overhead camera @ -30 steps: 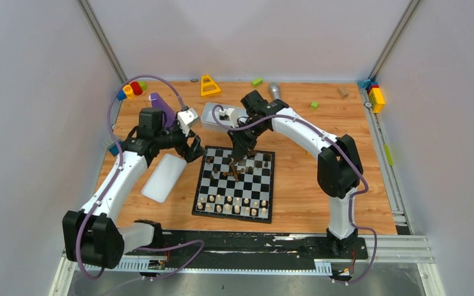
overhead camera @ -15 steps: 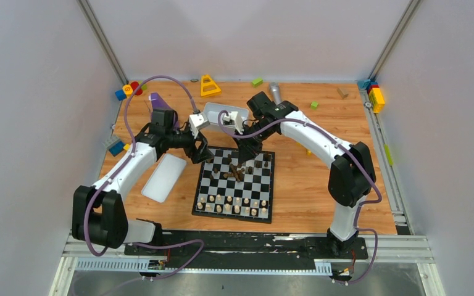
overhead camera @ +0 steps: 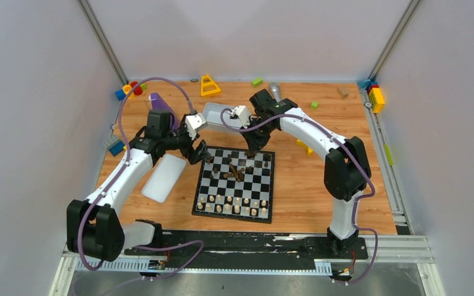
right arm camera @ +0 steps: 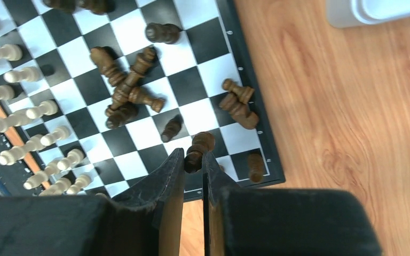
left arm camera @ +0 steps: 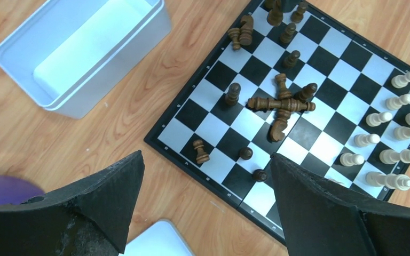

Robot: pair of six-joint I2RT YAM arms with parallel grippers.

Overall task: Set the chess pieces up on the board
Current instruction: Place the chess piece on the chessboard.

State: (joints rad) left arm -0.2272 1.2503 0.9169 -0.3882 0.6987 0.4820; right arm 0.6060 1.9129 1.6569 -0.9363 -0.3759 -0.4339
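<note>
The board lies between my arms. Pale chess pieces stand in two rows along its near edge. Dark brown chess pieces lie toppled in a heap mid-board, with others scattered toward the far edge. My right gripper hangs over the board's far edge. In the right wrist view this gripper is shut on a dark brown piece, held by one end above the far squares. My left gripper is open and empty over the board's far left corner, and the dark heap lies beyond it.
A white tray stands just behind the board, and a white lid lies left of it. A purple object, a yellow triangle and coloured blocks lie around the back and sides.
My right gripper has drawn back from the dark heap toward the board's far edge, carrying the dark piece. My left gripper has shifted slightly toward the board's corner.
</note>
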